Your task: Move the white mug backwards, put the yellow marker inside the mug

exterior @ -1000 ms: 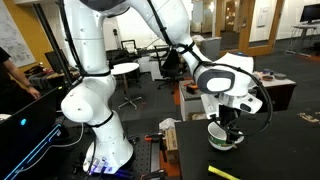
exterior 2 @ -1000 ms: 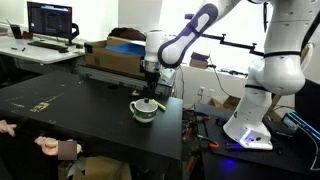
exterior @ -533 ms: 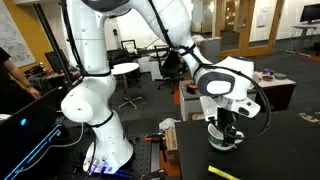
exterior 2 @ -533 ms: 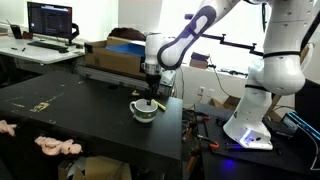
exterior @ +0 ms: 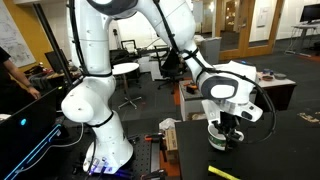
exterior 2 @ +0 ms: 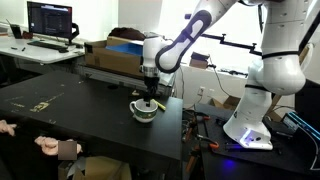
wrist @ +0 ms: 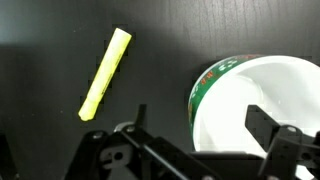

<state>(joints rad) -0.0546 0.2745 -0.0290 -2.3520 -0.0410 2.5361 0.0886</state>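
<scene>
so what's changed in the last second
The gripper has sunk slightly over the white mug, jaws open astride its rim; nothing was taken hold of or let go. The mug and the yellow marker seem to lie where they were.

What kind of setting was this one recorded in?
Probably an office or research lab: a monitor on a desk, an office chair and a round white table behind the robot.
</scene>
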